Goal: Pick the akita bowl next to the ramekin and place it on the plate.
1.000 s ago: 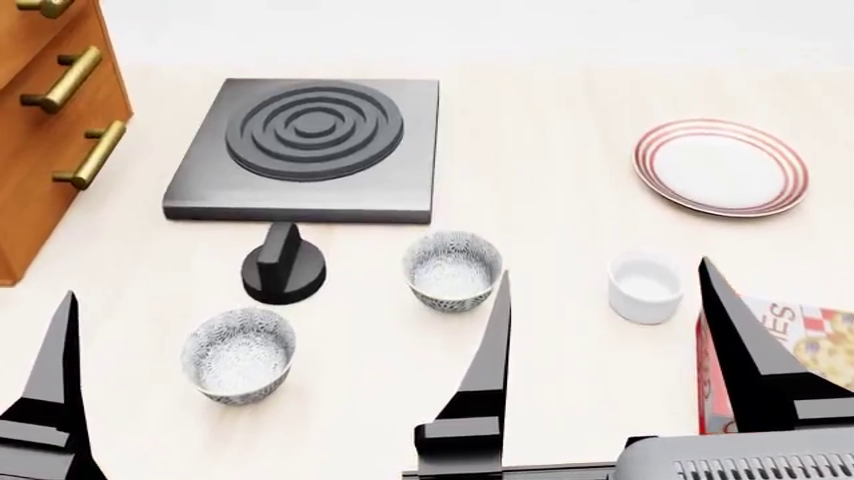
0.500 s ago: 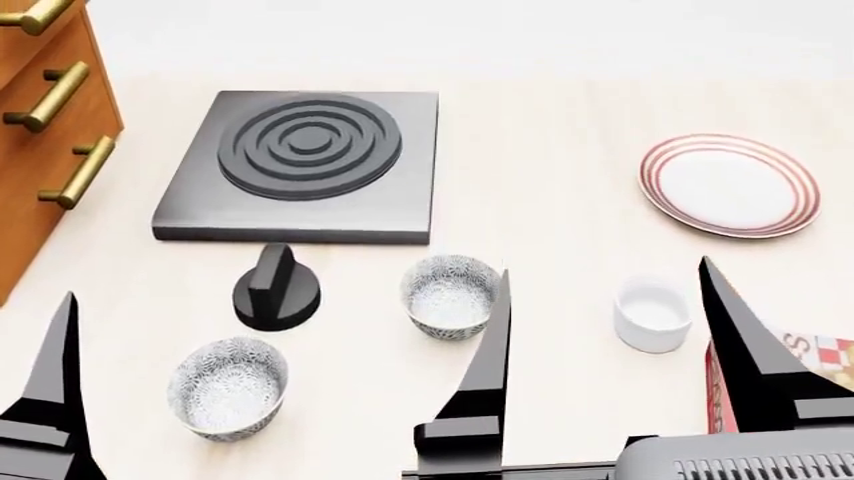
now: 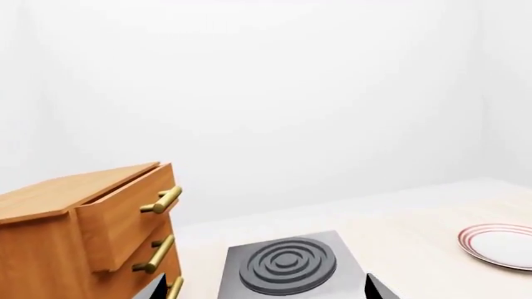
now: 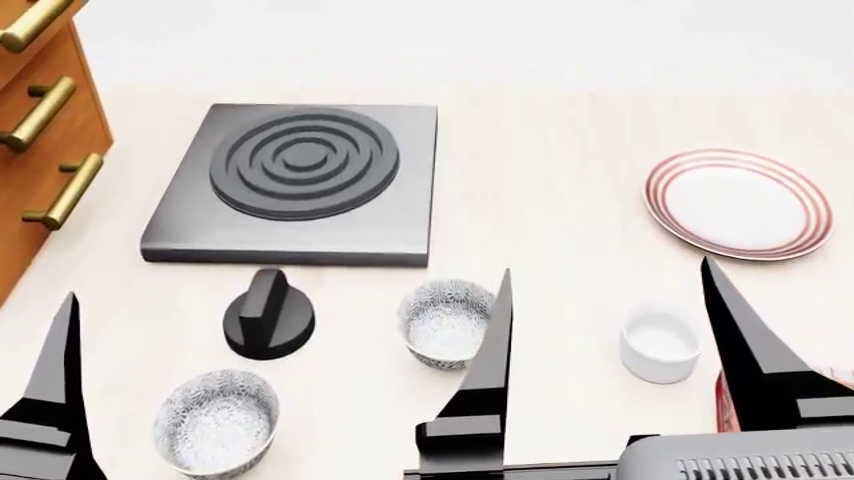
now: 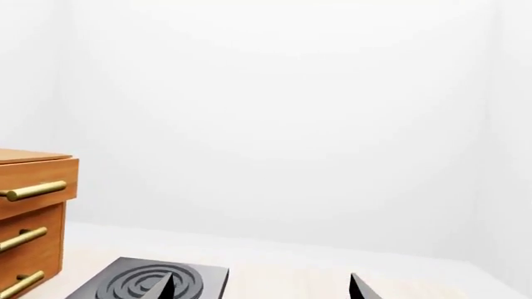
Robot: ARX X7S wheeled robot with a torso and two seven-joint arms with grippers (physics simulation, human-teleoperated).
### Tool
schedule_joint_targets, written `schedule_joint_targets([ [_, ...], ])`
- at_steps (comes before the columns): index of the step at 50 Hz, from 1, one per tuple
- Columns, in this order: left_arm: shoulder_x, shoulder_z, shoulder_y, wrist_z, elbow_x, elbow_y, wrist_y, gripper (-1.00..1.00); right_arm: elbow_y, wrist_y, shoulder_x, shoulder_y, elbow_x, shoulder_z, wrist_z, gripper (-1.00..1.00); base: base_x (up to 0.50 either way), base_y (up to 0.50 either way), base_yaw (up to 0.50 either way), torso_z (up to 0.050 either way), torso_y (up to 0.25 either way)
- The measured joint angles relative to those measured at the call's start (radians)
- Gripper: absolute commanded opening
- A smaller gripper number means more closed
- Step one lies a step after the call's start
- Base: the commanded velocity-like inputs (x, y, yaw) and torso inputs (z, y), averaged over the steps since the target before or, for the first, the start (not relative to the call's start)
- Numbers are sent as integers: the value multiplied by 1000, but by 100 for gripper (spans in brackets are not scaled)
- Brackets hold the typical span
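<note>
On a pale wooden table (image 4: 561, 130), the akita bowl (image 4: 446, 322) is sitting upright and untouched, with the plain white ramekin (image 4: 661, 345) near it to the right and a black knob (image 4: 268, 318) to its left. A look-alike patterned bowl (image 4: 215, 421) is standing nearer the robot, on the left. The red-ringed plate (image 4: 738, 203) is lying well apart at the far right, with nothing on it. A dark hob (image 4: 296, 182) with raised concentric rings is occupying the far centre, beside a wooden drawer unit (image 4: 40, 130) with brass handles. A red printed box (image 4: 725, 410) is peeking out at the right edge, its lettering hidden. Both the left gripper (image 4: 280, 375) and the right gripper (image 4: 603, 340) are hovering with jaws spread wide, holding nothing.
</note>
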State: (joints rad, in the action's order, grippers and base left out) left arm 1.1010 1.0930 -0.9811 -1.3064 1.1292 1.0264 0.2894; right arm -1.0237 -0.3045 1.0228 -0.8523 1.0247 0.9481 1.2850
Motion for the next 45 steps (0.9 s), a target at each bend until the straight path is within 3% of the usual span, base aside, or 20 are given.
schedule_joint_targets([
  [45,8,20,-14,1,0,-5,-19,100,0,19,9,-18,-3,31,8,100,117,0,0,0,0],
])
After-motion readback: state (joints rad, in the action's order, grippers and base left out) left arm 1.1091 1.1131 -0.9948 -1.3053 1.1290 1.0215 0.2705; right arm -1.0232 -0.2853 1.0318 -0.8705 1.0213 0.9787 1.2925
